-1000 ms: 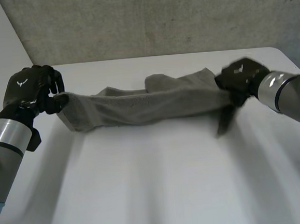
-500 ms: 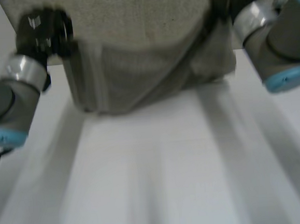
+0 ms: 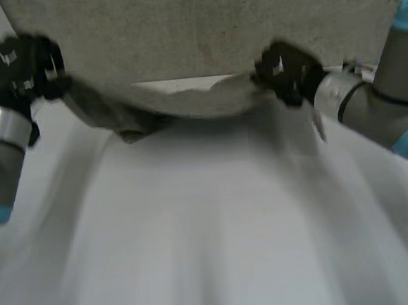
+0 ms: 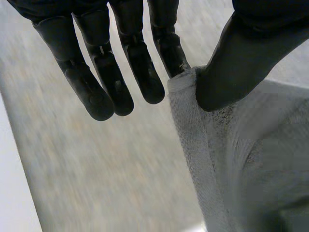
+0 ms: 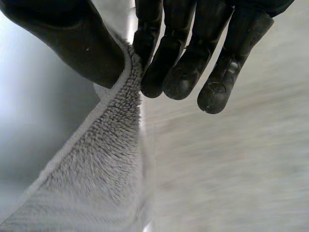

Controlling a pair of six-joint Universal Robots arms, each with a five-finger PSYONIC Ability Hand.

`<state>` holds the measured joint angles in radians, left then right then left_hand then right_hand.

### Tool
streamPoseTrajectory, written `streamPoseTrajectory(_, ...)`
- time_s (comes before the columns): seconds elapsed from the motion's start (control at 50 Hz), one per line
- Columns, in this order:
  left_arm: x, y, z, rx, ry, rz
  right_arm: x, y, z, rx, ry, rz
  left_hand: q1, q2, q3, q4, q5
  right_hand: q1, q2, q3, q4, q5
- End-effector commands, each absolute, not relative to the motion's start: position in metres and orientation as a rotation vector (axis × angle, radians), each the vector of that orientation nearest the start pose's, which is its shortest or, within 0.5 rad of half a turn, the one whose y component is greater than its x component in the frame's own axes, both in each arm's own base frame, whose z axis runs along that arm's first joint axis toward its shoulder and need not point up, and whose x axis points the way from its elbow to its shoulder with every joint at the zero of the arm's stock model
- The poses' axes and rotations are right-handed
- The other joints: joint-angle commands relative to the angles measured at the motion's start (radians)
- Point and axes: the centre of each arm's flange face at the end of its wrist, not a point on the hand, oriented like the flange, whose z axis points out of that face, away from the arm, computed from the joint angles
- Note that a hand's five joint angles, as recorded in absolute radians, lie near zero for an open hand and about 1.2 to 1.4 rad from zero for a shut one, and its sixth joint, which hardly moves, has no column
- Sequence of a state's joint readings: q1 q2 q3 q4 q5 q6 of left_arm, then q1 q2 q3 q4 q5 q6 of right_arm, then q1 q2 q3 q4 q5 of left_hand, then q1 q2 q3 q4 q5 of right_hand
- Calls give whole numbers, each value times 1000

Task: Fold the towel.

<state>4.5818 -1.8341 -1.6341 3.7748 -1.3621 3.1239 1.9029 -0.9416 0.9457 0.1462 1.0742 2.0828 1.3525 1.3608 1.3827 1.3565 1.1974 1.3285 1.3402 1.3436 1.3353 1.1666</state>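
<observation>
The grey towel (image 3: 127, 115) hangs stretched between my two hands over the far part of the white table (image 3: 209, 223). At its left end, my left hand (image 3: 20, 61) holds it raised. In the left wrist view, the thumb of the left hand (image 4: 130, 63) pinches a hemmed corner of the towel (image 4: 241, 159) against a finger, while the other fingers are straight. At the towel's right end is my right hand (image 3: 286, 68). In its wrist view, the right hand (image 5: 193, 53) pinches the towel's hemmed edge (image 5: 96, 179) between thumb and fingers.
A grey textured wall (image 3: 201, 25) rises right behind the table's far edge. Both forearms reach in from the sides, the right one (image 3: 370, 104) well above the table's back right.
Both hands lifted the towel off the table, held it high and spread half a second ago, and now hold it lower toward the table's far edge. The grips stayed shut.
</observation>
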Motion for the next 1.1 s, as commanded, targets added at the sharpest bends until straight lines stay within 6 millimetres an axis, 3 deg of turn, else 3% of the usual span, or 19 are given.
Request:
streamPoseTrajectory(0.02, -184, -329, 203, 493, 2161, -2519, 288, -327, 183, -2005, 1793, -1692, 44, 35, 14, 40, 24, 68, 56, 53, 61, 55)
streamPoseTrajectory(0.12, -180, -325, 193, 489, 2190, -2477, 286, -318, 171, -1950, 1881, -1617, 44, 35, 14, 40, 24, 68, 56, 53, 61, 55)
streamPoseTrajectory(0.16, -180, -325, 193, 487, 2191, -2474, 285, -316, 169, -1853, 1952, -1587, 44, 35, 14, 40, 24, 68, 56, 53, 61, 55)
streamPoseTrajectory(0.34, -176, -326, 201, 460, 2158, -2497, 278, -318, 160, -1643, 2108, -1539, 44, 35, 14, 40, 24, 16, 4, 1, 9, 3)
streamPoseTrajectory(0.38, -176, -325, 201, 457, 2159, -2497, 276, -320, 157, -1599, 2132, -1558, 44, 35, 14, 40, 24, -78, -90, -93, -85, -91)
streamPoseTrajectory(0.42, -176, -325, 201, 457, 2159, -2497, 274, -325, 149, -1500, 2160, -1617, 44, 35, 14, 40, 24, -452, -464, -467, -459, -464)
streamPoseTrajectory(0.52, -176, -325, 201, 454, 2158, -2496, 265, -337, 142, -1316, 2228, -1733, 44, 35, 14, 40, 24, -617, -629, -632, -624, -630)
streamPoseTrajectory(0.6, -175, -326, 201, 447, 2156, -2497, 261, -341, 144, -1229, 2279, -1780, 44, 35, 14, 40, 24, -756, -768, -771, -763, -769)
streamPoseTrajectory(0.66, -175, -326, 201, 442, 2154, -2498, 258, -341, 158, -1182, 2286, -1829, 44, 35, 14, 40, 24, -844, -856, -859, -851, -857)
streamPoseTrajectory(0.7, -175, -327, 202, 437, 2156, -2502, 253, -336, 180, -1148, 2263, -1885, 44, 35, 14, 40, 24, -970, -982, -985, -977, -983)
streamPoseTrajectory(0.76, -174, -327, 203, 419, 2163, -2511, 245, -337, 187, -1124, 2274, -1906, 44, 35, 14, 40, 24, -965, -976, -980, -971, -977)
streamPoseTrajectory(0.8, -173, -327, 203, 408, 2169, -2515, 220, -343, 192, -1074, 2339, -1928, 44, 35, 14, 40, 24, -932, -944, -948, -939, -945)
streamPoseTrajectory(0.82, -172, -328, 203, 397, 2172, -2515, 220, -343, 192, -1074, 2339, -1928, 44, 35, 14, 40, 24, -932, -944, -947, -939, -945)
streamPoseTrajectory(0.86, -172, -328, 203, 389, 2178, -2519, 205, -341, 183, -1061, 2404, -1858, 44, 35, 14, 40, 24, -883, -894, -898, -890, -895)
streamPoseTrajectory(0.96, -171, -327, 202, 378, 2191, -2521, 195, -341, 164, -1103, 2429, -1743, 44, 35, 14, 40, 24, -739, -751, -754, -746, -751)
streamPoseTrajectory(1.1, -171, -326, 200, 372, 2205, -2512, 178, -351, 140, -1160, 2480, -1647, 44, 35, 14, 40, 24, -736, -747, -751, -742, -748)
